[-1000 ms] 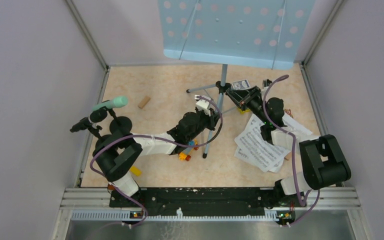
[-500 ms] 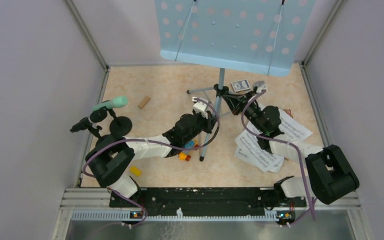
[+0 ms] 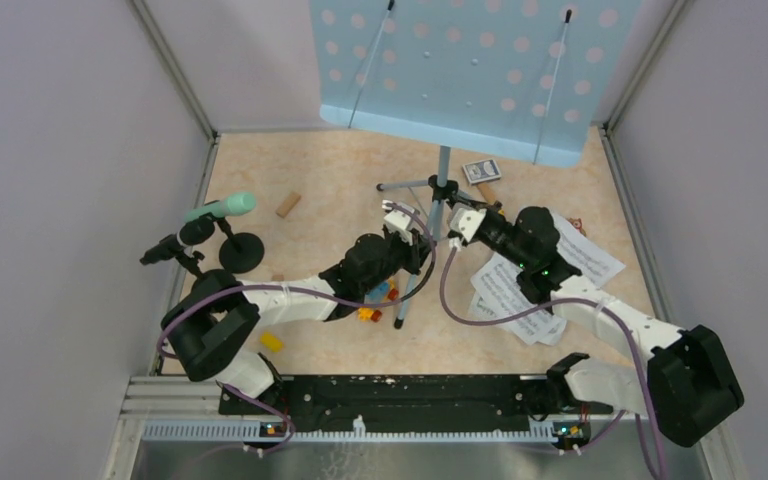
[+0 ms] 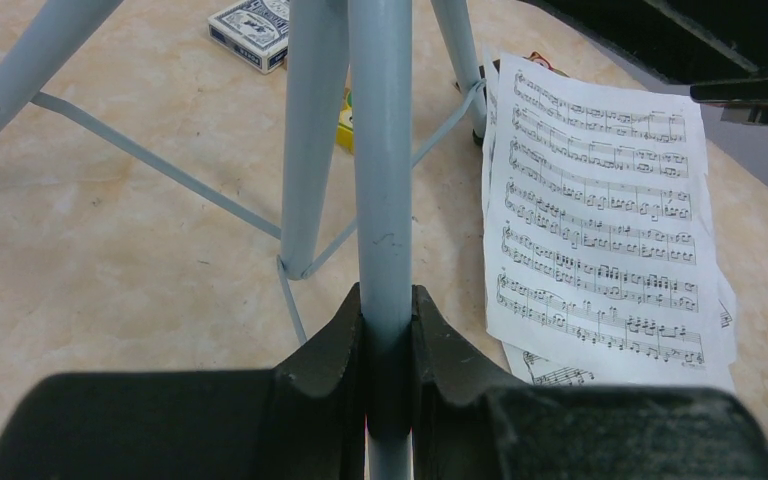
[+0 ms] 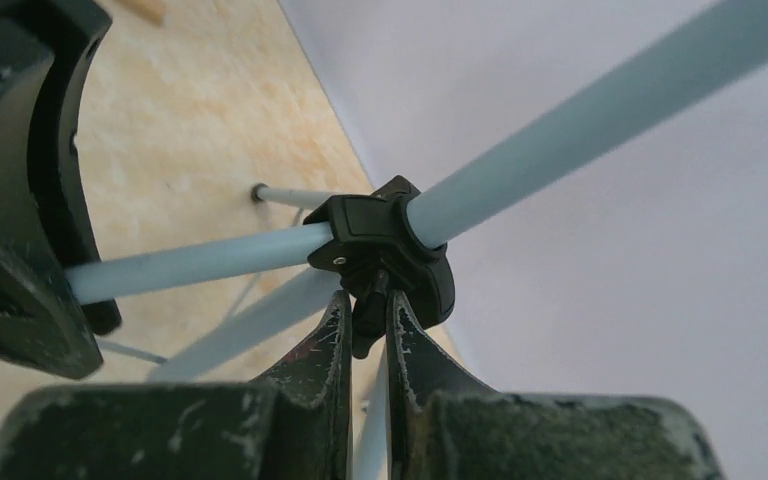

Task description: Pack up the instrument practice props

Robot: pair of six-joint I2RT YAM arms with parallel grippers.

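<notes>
A pale-blue stand is what both arms have hold of. My left gripper (image 4: 388,322) is pressed together around the near leg (image 4: 380,150) of the music stand (image 3: 441,170), with the tube seated deep between the fingers. My right gripper (image 5: 365,320) is pinching the small black knob (image 5: 370,300) under the black collar (image 5: 385,240) where the legs meet the pole.

I judge this to be the loosening step before the tripod is folded. To do it well I would use the left clamp as a firm anchor and turn the knob with wrist roll alone. I would not pull sideways, since the top-heavy stand could tip.

The stand is upright at the back middle of the table (image 3: 310,170), its pale-blue perforated desk (image 3: 470,70) high over the legs. Sheet music (image 4: 600,230) lies flat just right of the legs.
</notes>
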